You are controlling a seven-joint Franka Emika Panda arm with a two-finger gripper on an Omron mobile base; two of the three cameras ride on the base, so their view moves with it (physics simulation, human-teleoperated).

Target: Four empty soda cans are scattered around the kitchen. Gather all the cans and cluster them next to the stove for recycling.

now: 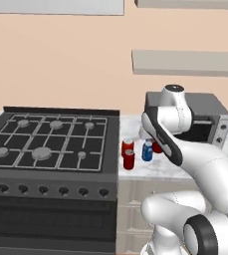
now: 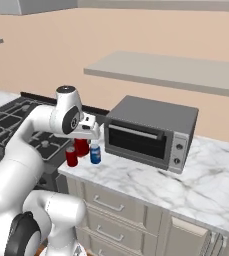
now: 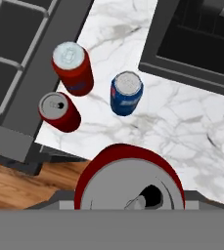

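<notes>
Left base view first: sitting mid-frame on the marble desk (image 1: 150, 169), just right of the black stove (image 1: 51, 144): two red cans (image 1: 128, 147) (image 1: 129, 160), one in front of the other, plus a blue can (image 1: 147, 150) just beside them. Peeking out a bit further right, a fourth red can (image 1: 157, 147), mostly covered by the white arm, so can't tell from here how it's being held. Grey countertop oven (image 1: 212, 117) hanging out at the right edge, behind the arm.

Right base view: same bunch showing up left of centre, at the desk's left end next to the stove (image 2: 6, 125) — front red can (image 2: 71, 157), another red one (image 2: 81, 147) behind it, blue can (image 2: 95, 153) to their right. Hovering right above them, the pincer (image 2: 88, 134), jaw state not really readable at this angle. Countertop oven (image 2: 151, 132) taking up the middle, just right of the cans.

Hand view: looking straight down. Clamped in the pincer (image 3: 130, 197) at bottom centre, a red can (image 3: 130, 188), silvery top and open mouth facing the camera. Standing in the upper left on the marble: two red cans (image 3: 73, 68) (image 3: 59, 111) hugging the stove edge, blue can (image 3: 126, 93) just right of them, none touching. Wood floor (image 3: 15, 188) showing at lower left, oven front at upper right.
</notes>
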